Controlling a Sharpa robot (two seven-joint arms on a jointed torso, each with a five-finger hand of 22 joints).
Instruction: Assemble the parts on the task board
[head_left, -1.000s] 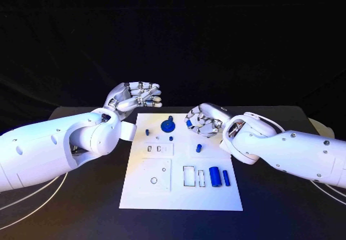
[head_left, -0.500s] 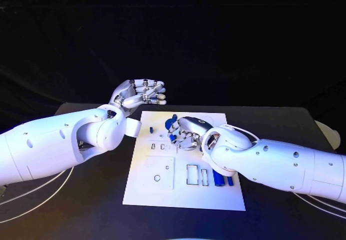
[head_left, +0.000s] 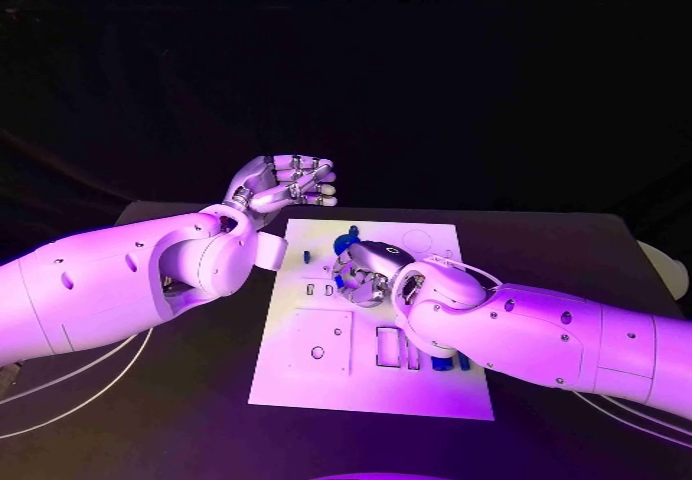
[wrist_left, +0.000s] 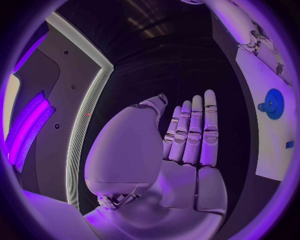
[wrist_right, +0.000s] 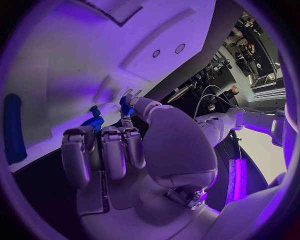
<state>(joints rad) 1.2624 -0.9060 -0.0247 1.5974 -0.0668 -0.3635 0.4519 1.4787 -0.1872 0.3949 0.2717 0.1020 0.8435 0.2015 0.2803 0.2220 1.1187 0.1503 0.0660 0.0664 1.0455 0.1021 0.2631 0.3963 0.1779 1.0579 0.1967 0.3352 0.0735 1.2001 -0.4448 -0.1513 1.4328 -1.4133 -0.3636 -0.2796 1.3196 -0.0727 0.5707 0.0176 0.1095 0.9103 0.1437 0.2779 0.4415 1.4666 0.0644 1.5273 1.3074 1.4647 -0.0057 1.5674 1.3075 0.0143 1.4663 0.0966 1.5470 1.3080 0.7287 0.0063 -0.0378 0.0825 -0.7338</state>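
A: Right hand low over the task board on the tabletop, fingers curled; what's in it, I cannot tell from the head view.
B: Its wrist view shows a small blue part pinched at the fingertips; the left hand hovers beyond the board, holding nothing, its wrist view showing fingers straight and the blue gear.

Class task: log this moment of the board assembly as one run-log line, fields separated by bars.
left hand: raised beyond task board, holds nothing | right hand: low over board, by blue gear | grasp: unclear
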